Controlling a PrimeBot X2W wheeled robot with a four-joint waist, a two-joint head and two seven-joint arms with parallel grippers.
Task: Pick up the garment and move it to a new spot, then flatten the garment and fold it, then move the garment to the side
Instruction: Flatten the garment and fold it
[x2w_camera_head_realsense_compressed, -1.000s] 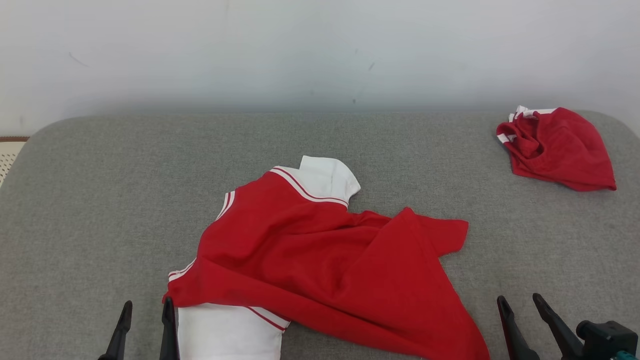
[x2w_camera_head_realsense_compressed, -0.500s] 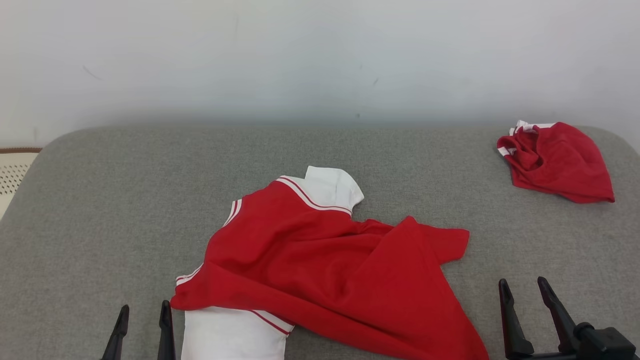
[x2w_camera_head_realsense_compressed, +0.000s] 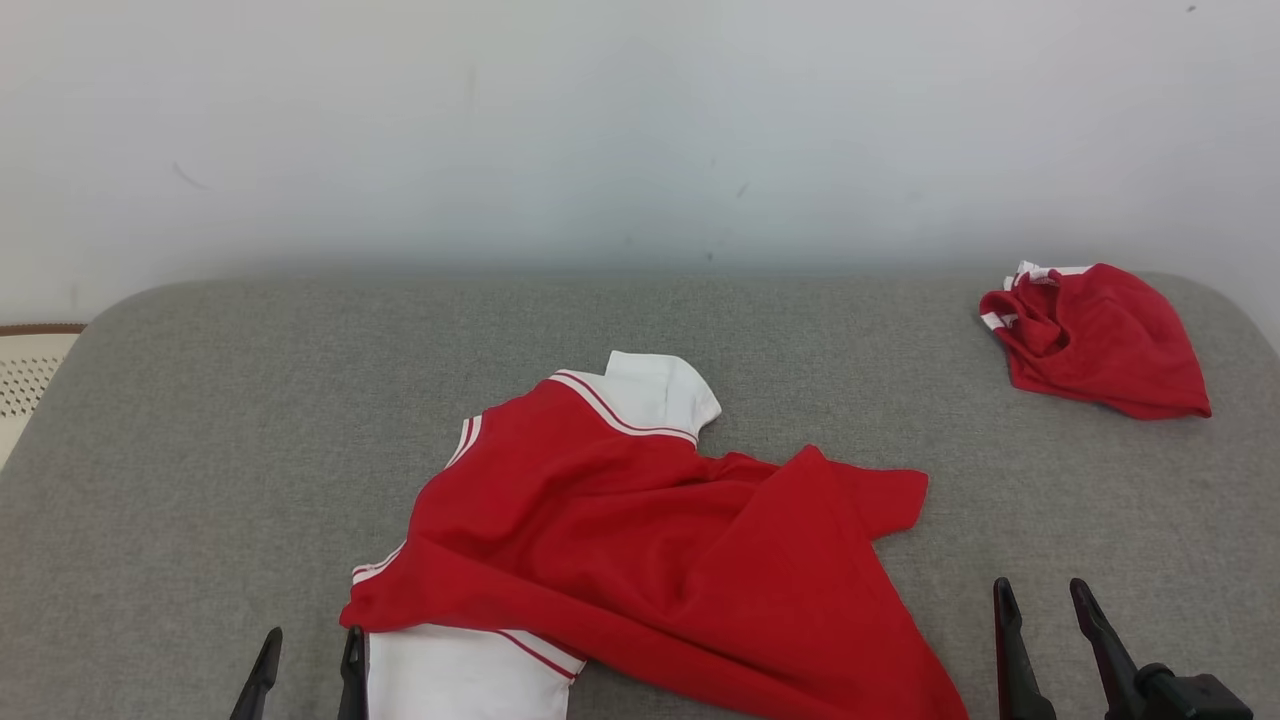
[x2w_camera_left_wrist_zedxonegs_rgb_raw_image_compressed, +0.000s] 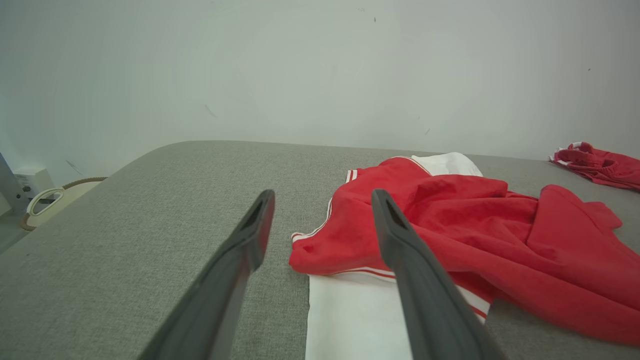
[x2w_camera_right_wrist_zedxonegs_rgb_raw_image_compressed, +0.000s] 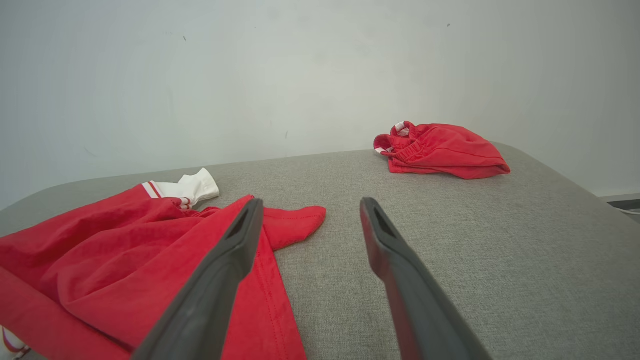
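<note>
Head view. Red and white garment (x2w_camera_head_realsense_compressed: 640, 540) in the lower middle of the frame, lying crumpled on the grey padded surface (x2w_camera_head_realsense_compressed: 250, 450); one white sleeve at its top, another white part at the bottom edge. Left gripper (x2w_camera_head_realsense_compressed: 313, 640) at the lower left, fingers spread wide, holding nothing, the inner finger just beside the white part. Right gripper (x2w_camera_head_realsense_compressed: 1040, 590) at the lower right, also wide open and empty, near the red cloth but apart from it. Small red bundle (x2w_camera_head_realsense_compressed: 1100, 340) at the upper right, well apart.

Left wrist view. Left gripper (x2w_camera_left_wrist_zedxonegs_rgb_raw_image_compressed: 322, 197) rising from the bottom, open, nothing gripped. Garment (x2w_camera_left_wrist_zedxonegs_rgb_raw_image_compressed: 450, 220) at centre right, partly behind the right finger.

Right wrist view. Right gripper (x2w_camera_right_wrist_zedxonegs_rgb_raw_image_compressed: 311, 205) open and empty. Garment (x2w_camera_right_wrist_zedxonegs_rgb_raw_image_compressed: 125, 250) at the lower left, small red bundle (x2w_camera_right_wrist_zedxonegs_rgb_raw_image_compressed: 440, 150) at the upper right.
</note>
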